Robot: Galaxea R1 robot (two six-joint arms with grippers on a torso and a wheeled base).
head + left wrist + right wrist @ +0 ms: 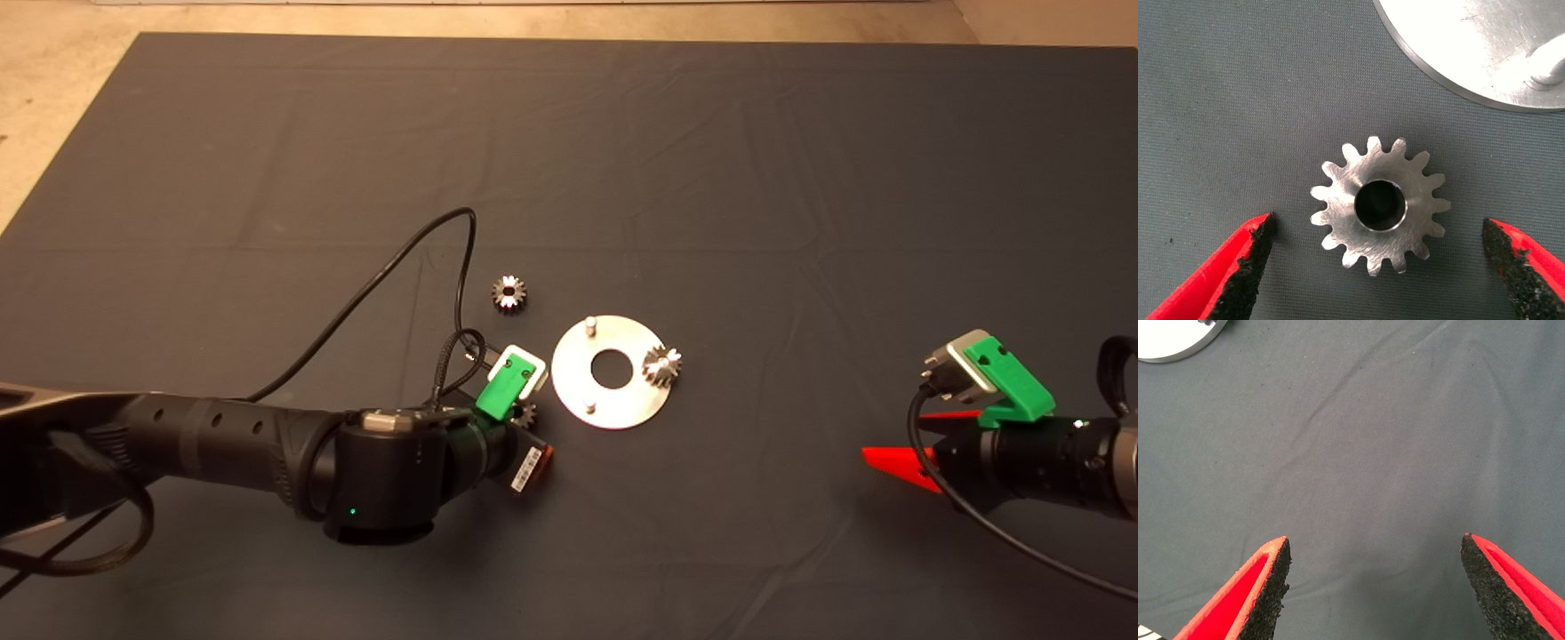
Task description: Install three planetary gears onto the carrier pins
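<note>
1 gear (662, 365) on pin – 2 gears (508, 292) loose on mat

One gear (1379, 204) is framed between the spread fingers (1253, 250) of the left gripper (1378, 257), with the disc (1471, 47) lying just beyond their tips.

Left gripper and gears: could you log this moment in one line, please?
left gripper: open, astride loose gear | carrier disc: one mounted gear | right gripper: open, idle

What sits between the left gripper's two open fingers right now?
In the left wrist view, a planetary gear lies flat on the mat between the left gripper's open fingers, untouched, beside the carrier disc.
</note>
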